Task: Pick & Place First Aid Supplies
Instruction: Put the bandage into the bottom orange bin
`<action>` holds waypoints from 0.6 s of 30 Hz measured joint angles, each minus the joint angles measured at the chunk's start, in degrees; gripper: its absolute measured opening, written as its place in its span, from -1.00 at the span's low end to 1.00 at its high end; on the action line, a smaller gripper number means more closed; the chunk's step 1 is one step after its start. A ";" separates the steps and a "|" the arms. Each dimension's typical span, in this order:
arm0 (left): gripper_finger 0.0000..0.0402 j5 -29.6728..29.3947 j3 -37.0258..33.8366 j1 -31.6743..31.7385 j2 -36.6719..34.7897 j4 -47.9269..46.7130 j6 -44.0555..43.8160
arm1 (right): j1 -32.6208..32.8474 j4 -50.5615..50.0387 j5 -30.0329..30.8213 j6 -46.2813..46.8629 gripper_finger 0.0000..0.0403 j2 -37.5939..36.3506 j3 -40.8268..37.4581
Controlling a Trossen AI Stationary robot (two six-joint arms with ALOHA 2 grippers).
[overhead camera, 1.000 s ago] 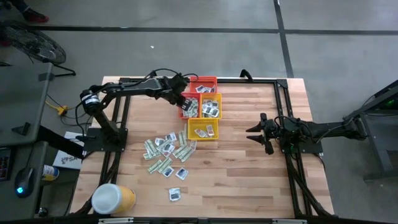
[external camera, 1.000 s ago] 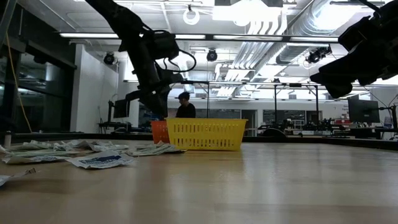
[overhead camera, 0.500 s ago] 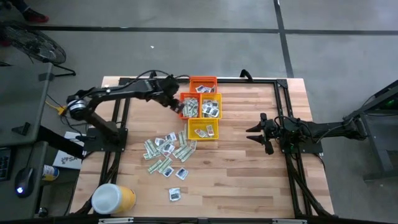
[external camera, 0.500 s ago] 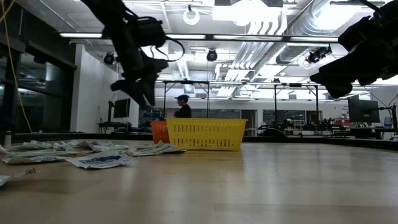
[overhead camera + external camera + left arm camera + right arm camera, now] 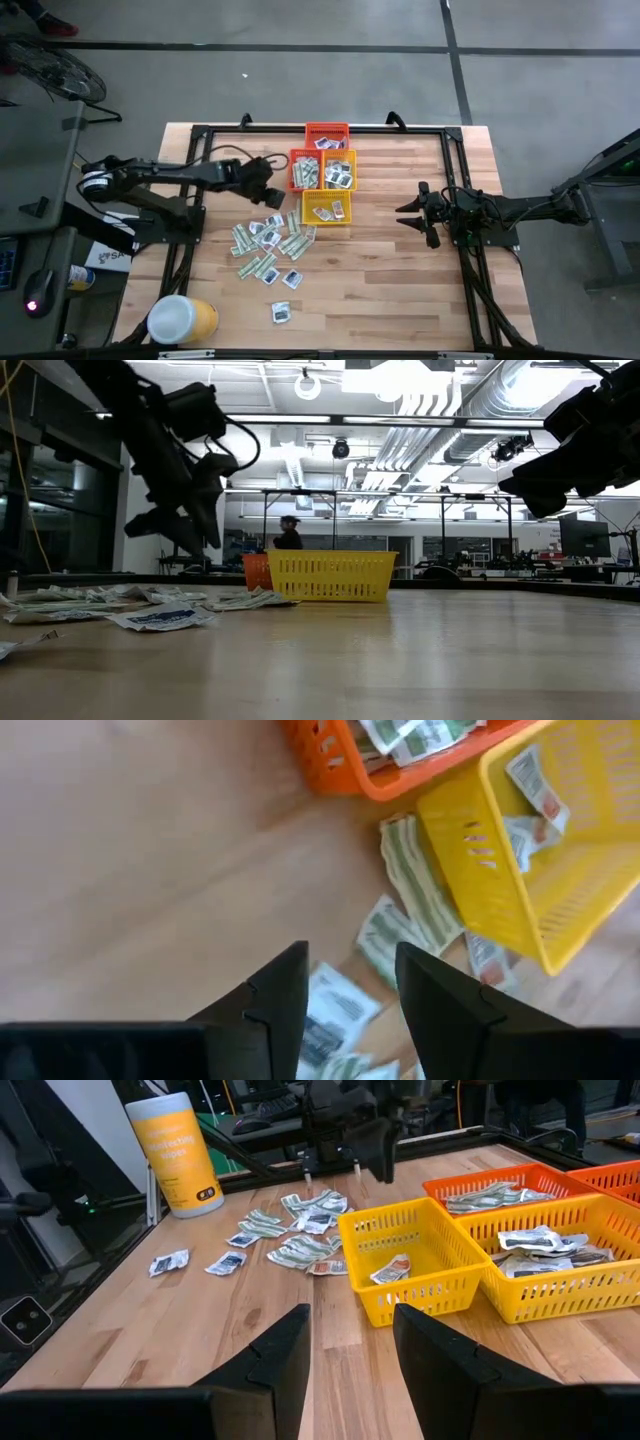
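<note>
On the wooden table (image 5: 400,280), first aid supplies (image 5: 268,245) are lying scattered near the left, beside the baskets (image 5: 326,185). The left gripper (image 5: 268,180) is hovering released above them; the right gripper (image 5: 408,217) is waiting open, empty. Beyond, a person (image 5: 288,532) is standing.

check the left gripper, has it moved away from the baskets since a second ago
Yes. In the high view the left gripper has pulled back off the red basket toward the table's left side, now above the loose packets, jaws open and empty.
</note>
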 joint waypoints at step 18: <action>-0.23 -4.49 -7.22 -6.17 5.64 24.19 -13.11 | 0.00 -0.01 0.00 0.00 -0.31 0.02 0.00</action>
